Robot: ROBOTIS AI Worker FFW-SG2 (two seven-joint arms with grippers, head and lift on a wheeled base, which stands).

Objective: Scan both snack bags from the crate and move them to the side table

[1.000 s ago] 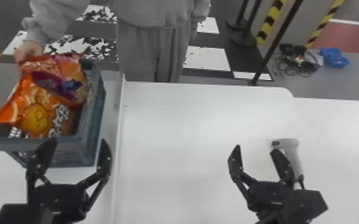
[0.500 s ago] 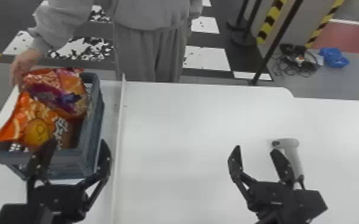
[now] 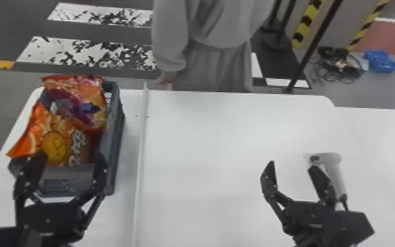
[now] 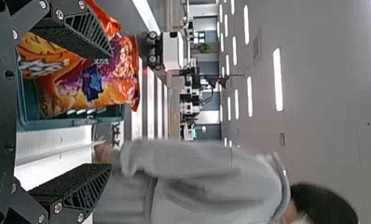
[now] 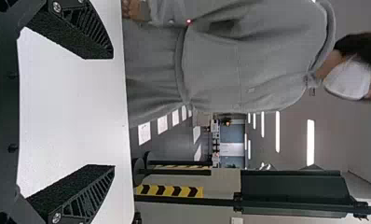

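Two snack bags fill the grey crate point(image 3: 116, 141) at the left: an orange bag point(image 3: 55, 141) leans over its near left edge, and a red-purple bag point(image 3: 78, 101) lies behind and partly on it. My left gripper point(image 3: 70, 161) is open at the crate's near end. In the left wrist view the left gripper point(image 4: 111, 112) stands open, with the red-purple bag point(image 4: 99, 84) beyond it. My right gripper point(image 3: 292, 166) is open over the white table, just left of the scanner point(image 3: 334, 174). The right wrist view shows the right gripper point(image 5: 113, 112) with nothing between its fingers.
A thin raised strip point(image 3: 141, 147) runs front to back on the white table point(image 3: 223, 157), right of the crate. Another white tabletop point(image 3: 390, 147) adjoins at the right. A person stands behind the far edge, one hand low near the strip.
The person's hand has let go of the bags and moved right, away from the crate. The crate shifted slightly toward me earlier. My left arm has moved a little; my right arm has kept still.
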